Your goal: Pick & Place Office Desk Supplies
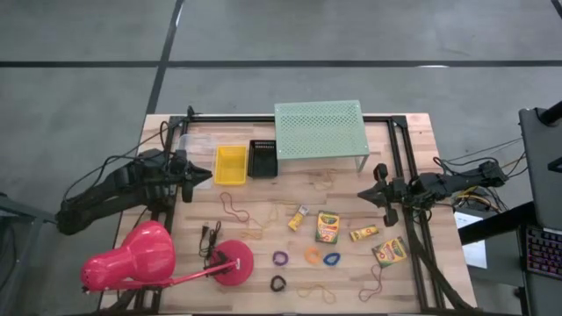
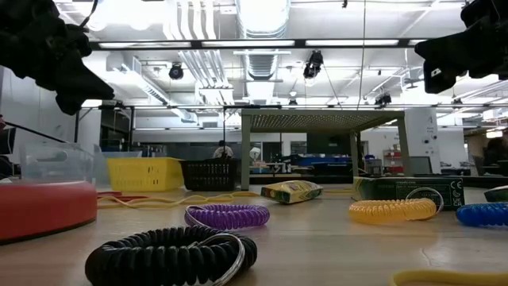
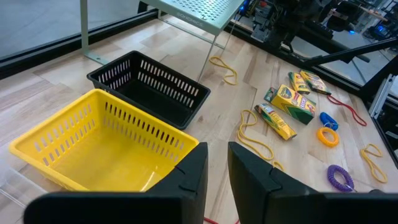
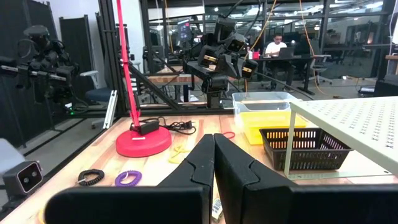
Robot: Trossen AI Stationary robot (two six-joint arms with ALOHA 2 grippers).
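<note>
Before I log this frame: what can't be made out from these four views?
- Clear bin contents: high view, too small and see-through; low view shows only a wall.
- Black basket floor: left wrist view, near wall hides part; high view too dark.
- Crayon box labels: too small everywhere.
- Rubber bands count: high view, thin and faint against wood.
- Lamp head: cut off in right wrist view.

Pink lamp (image 1: 140,256), mint shelf (image 1: 320,128), yellow basket (image 1: 231,164) beside black basket (image 1: 262,158); possibly clear tub (image 2: 54,162).
</note>
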